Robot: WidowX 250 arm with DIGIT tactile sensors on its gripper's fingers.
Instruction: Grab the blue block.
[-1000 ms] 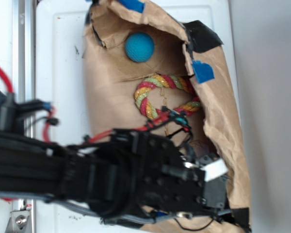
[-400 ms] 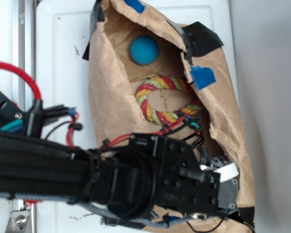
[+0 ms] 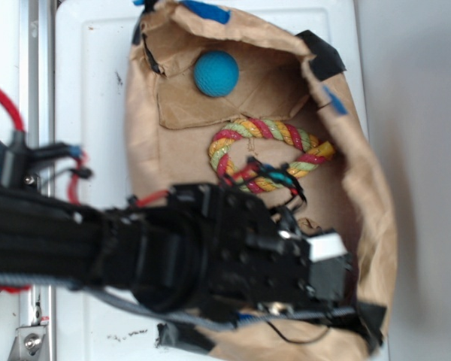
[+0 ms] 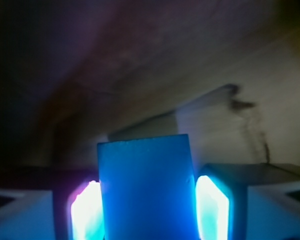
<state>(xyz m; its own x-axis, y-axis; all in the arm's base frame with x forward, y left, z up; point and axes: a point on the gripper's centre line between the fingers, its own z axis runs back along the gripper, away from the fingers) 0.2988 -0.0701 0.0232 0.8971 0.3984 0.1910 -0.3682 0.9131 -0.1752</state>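
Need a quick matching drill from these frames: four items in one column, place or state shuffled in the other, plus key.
Items:
1. blue block
2. teal ball
3. rope ring
4. gripper

Descriptions:
A. lies mid-bag, striped red, yellow and green
B. sits at the far end of the paper bag
C. stands between two glowing fingers
D. shut on the block, at the bag's near end

Pairs: 1-C, 2-B, 3-A, 4-D
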